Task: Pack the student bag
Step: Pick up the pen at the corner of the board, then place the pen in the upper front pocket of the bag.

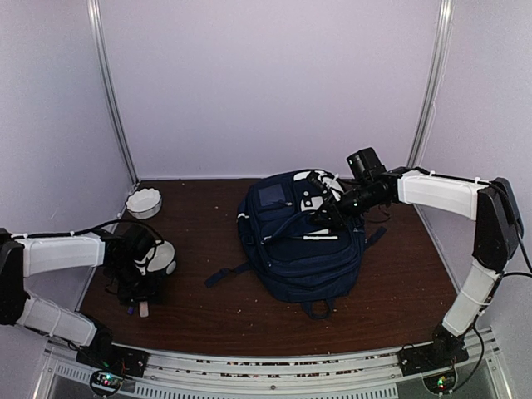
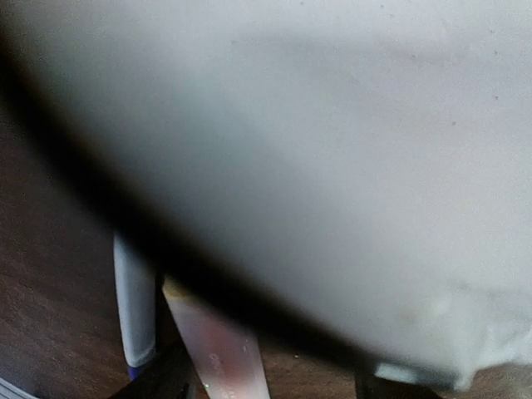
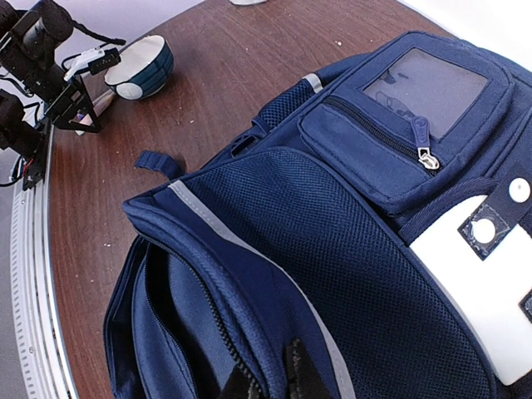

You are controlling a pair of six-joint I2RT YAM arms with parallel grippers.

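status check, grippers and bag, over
left fingers at the pale flat stick, grip unclear. right fingers shut on the open edge of the student bag. pens lie under the left arm.

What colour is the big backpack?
The backpack is navy blue with a white patch and pale grey stripes; the right wrist view shows it best.

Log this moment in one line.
left claw: at pale flat stick, grip unclear | right claw: shut on student bag opening edge

No text can be read anywhere; faint marks on the pale flat stick [image 2: 218, 353] are too blurred.
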